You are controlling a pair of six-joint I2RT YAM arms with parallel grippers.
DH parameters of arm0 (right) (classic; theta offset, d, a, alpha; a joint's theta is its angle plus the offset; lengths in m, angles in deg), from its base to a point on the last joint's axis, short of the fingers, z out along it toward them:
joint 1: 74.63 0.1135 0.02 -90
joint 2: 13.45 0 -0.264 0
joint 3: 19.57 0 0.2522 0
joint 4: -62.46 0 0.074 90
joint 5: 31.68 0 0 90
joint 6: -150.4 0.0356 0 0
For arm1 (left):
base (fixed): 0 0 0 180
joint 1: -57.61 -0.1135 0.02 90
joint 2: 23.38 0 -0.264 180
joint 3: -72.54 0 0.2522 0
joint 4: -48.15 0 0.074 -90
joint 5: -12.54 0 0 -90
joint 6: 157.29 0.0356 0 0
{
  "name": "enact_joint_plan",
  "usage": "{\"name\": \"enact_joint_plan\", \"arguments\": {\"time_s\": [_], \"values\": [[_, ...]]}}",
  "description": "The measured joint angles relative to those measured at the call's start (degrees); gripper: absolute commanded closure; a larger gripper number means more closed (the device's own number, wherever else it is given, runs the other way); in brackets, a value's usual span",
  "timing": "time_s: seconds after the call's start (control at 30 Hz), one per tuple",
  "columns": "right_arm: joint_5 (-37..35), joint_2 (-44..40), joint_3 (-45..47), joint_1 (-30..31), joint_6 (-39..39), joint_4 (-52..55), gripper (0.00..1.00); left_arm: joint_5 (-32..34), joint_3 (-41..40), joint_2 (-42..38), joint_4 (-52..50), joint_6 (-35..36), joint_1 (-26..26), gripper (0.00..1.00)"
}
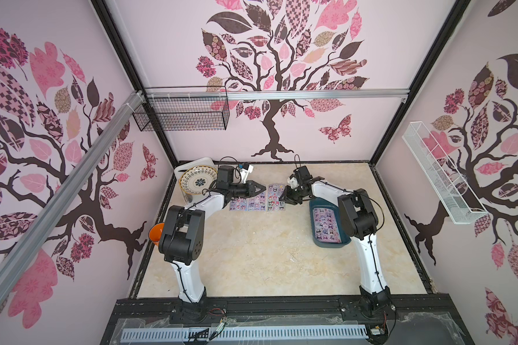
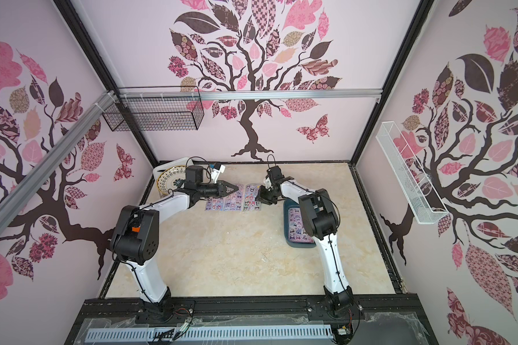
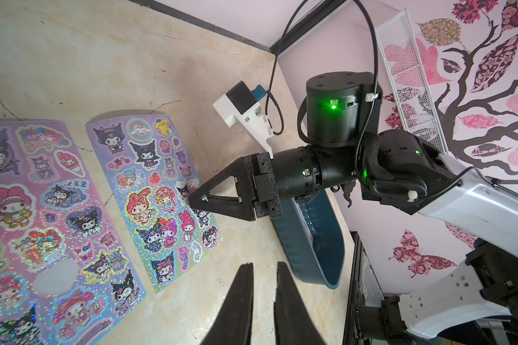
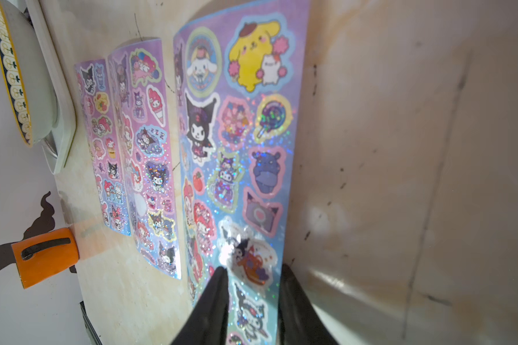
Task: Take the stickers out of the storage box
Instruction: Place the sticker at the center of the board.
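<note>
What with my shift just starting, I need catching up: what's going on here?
The storage box is being emptied onto the table. Three sticker sheets lie side by side there. The right pincer stands open over one end of the sheet nearest the box; the left pincer hovers near the row, empty. More stickers lie in the box.

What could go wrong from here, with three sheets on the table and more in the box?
1. The jaws of the right gripper straddle the third sheet; lifting off could drag it askew.
2. The stickers in the storage box lie flat; the jaws might miss an edge.
3. The left gripper hovers close by; the arms could bump.
</note>
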Motion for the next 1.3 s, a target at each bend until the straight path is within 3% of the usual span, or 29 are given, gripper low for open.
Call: {"name": "enact_joint_plan", "arguments": {"time_s": [0.6, 1.3], "values": [[-0.96, -0.11, 0.04, 0.04, -1.09, -0.17, 0.62, -0.17, 0.02, 0.00, 0.02, -0.07, 0.00, 0.80], [-5.81, -6.84, 9.81, -0.81, -0.66, -4.48, 0.60, -0.22, 0.02, 0.02, 1.25, -1.57, 0.02, 0.80]]}}
